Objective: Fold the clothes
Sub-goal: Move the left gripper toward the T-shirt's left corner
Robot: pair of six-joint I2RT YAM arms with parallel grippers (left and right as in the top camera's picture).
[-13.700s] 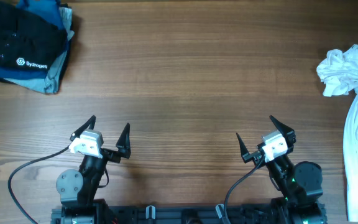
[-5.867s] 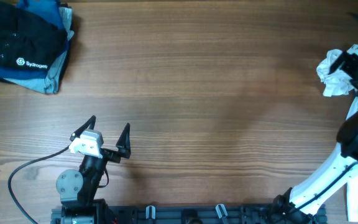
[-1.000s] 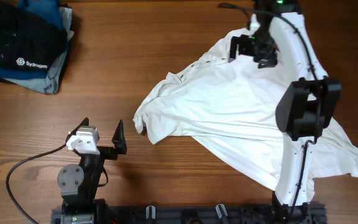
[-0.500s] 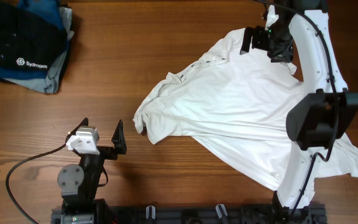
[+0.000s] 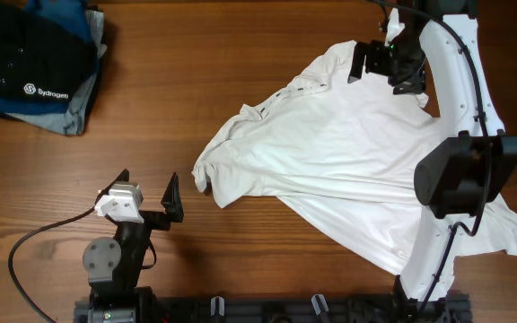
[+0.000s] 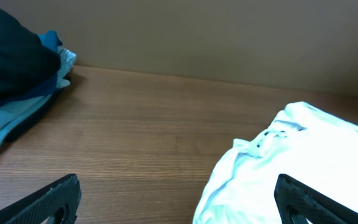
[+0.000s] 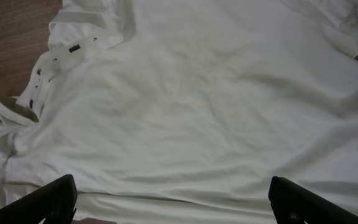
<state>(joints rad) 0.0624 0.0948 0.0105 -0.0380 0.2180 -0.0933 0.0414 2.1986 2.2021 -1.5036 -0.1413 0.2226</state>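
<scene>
White, thin cloth: the clothes (image 5: 348, 170) lie spread but wrinkled over the right half of the surface (image 5: 240, 72), collar toward the left. The right fingers (image 5: 386, 68) hover released over the far shoulder, grasping nothing. The left fingers (image 5: 147, 182) stand released, near left, just beside the cloth. Probably best to pinch opposite edges, pull taut, then fold straight.

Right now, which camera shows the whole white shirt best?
Overhead: the white shirt shows nearly whole, spread out. Right wrist shows only its middle and collar; left wrist just the collar end.
</scene>
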